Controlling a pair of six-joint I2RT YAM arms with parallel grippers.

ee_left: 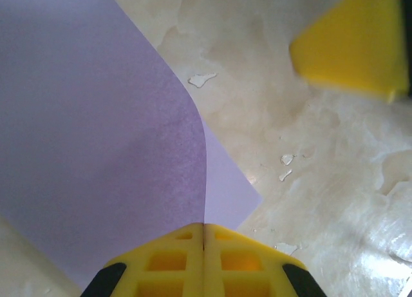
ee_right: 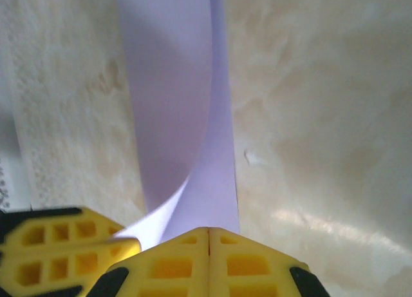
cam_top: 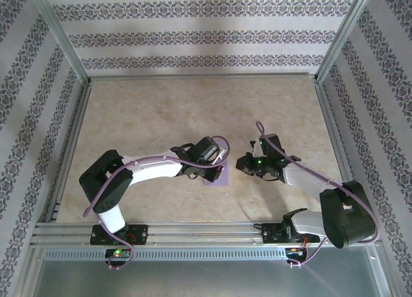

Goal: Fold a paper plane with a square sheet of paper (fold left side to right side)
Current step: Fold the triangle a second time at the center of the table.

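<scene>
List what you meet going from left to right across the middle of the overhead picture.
Left arm's elbow → purple paper → right gripper → right arm's elbow. The left gripper overlaps the paper, so it is left out.

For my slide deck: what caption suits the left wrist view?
Left hand shut on the curled edge of a thin lavender-purple paper sheet over a beige marbled tabletop.

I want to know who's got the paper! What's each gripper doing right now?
Left gripper: closed, pinching the square sheet of paper.
Right gripper: closed; whether it grips anything cannot be told.
</scene>
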